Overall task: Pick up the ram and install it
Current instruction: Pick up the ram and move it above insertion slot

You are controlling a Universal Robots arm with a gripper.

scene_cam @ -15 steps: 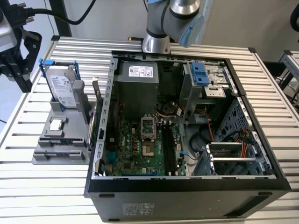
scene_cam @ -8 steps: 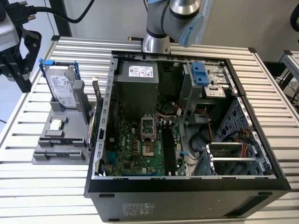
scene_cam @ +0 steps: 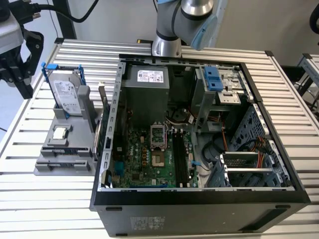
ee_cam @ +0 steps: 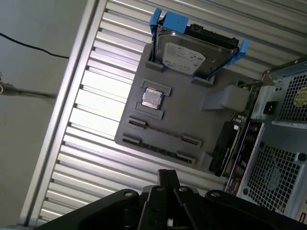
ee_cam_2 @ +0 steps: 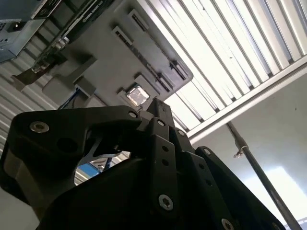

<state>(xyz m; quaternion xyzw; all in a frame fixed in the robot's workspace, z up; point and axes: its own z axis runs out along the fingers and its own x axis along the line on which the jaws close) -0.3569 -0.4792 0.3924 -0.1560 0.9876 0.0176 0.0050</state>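
**Claw [ee_cam: 168, 176] over the grey holder, ram not lifted yet**

Claw hangs above the grey holder [ee_cam: 192, 115] on the slatted worktop [ee_cam: 96, 96]. In the exterior view the holder sits to the exterior view's left of the open computer case [scene_cam: 199, 209]. The claw is closed.

Ram [ee_cam: 158, 149]: my read is the dark strip standing on edge between end clips. It's on the holder's side away from the hard drive [ee_cam: 184, 55], beyond the square chip [ee_cam: 152, 98]. It's clearly apart from the claw. Not fully sure, since a thinner line runs parallel just beside it.

Black slots [scene_cam: 179, 159] in the case: can't tell if any is filled.

Step in hand looks like the approach for the pick. To do it well:
- confirm which strip is the stick before committing
- turn the wrist so the jaws straddle its two flat faces
- centre along its length, clear of both end clips
- come down straight, no sideways drift
- grip firmly but lightly, since the board is thin and will flex
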